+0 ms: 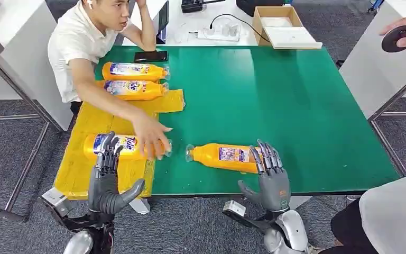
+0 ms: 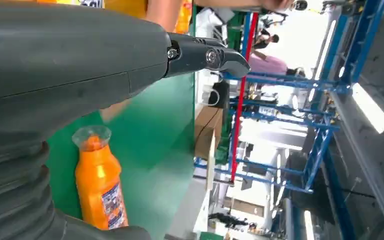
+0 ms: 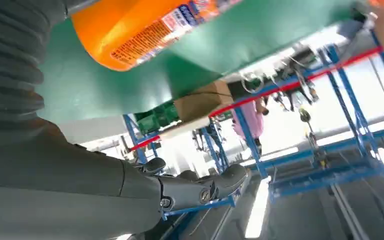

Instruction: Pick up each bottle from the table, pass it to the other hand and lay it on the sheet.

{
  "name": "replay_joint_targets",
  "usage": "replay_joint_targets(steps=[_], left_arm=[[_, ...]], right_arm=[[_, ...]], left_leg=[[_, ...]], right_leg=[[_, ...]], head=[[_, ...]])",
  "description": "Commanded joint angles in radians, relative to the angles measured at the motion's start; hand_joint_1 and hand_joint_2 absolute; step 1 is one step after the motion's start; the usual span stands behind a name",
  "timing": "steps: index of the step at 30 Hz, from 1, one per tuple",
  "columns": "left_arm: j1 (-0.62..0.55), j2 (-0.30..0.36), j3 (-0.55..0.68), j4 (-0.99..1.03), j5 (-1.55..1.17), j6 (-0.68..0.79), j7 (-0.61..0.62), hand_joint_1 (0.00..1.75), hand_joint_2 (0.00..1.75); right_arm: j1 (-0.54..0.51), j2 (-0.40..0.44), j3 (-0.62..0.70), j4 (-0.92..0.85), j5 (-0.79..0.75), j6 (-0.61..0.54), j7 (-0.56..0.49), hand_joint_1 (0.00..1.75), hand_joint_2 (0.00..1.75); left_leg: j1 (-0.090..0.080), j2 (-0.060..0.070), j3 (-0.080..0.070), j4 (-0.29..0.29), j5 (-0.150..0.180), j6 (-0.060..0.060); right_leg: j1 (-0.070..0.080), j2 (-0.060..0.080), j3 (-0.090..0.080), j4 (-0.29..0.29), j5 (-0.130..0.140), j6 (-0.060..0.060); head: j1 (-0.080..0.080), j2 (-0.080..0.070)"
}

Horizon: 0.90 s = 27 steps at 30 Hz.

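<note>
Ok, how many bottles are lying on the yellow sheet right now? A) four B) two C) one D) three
D: three bottles lie on the yellow sheet; a fourth bottle lies on the bare green table, by the right hand.

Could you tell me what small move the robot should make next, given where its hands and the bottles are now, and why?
Probably lower the open right hand to the orange bottle lying on the green table: that hand is open above the bottle's base, and this is the one bottle not yet on the yellow sheet. A person's hand rests on the bottle nearest the left hand.
</note>
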Motion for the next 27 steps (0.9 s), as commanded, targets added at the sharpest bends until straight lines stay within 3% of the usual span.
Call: replay_joint_targets(steps=[1, 9, 15, 27], left_arm=[[-0.064, 0.016, -0.046, 0.079, -0.016, 0.040, 0.052, 0.00, 1.75], [-0.087, 0.014, -0.069, 0.118, -0.032, 0.077, 0.109, 0.00, 1.75], [-0.082, -0.002, -0.073, 0.087, -0.010, 0.099, 0.117, 0.00, 1.75], [-0.102, 0.006, -0.109, 0.095, 0.008, 0.088, 0.140, 0.00, 1.75]], right_arm=[[-0.248, -0.118, 0.081, 0.463, -0.003, -0.064, 0.153, 0.00, 1.75], [-0.350, -0.148, 0.115, 0.631, 0.004, -0.014, 0.258, 0.00, 1.75], [-0.393, -0.151, 0.142, 0.698, -0.006, 0.124, 0.311, 0.00, 1.75], [-0.462, -0.139, 0.186, 0.725, -0.008, 0.224, 0.297, 0.00, 1.75]], left_leg=[[0.001, 0.003, 0.004, -0.002, 0.000, -0.001], [0.001, 0.001, 0.005, -0.001, -0.001, -0.001], [0.001, 0.001, 0.006, 0.000, -0.002, -0.002], [0.001, 0.001, 0.007, 0.000, 0.000, -0.002]], right_leg=[[0.001, 0.001, 0.004, -0.003, 0.001, -0.001], [0.001, 0.000, 0.005, -0.001, 0.000, -0.001], [0.002, 0.000, 0.006, -0.001, -0.001, -0.002], [0.002, -0.001, 0.007, -0.001, 0.000, -0.002]], head=[[0.000, 0.000], [0.000, 0.000], [0.000, 0.000], [0.000, 0.000]])
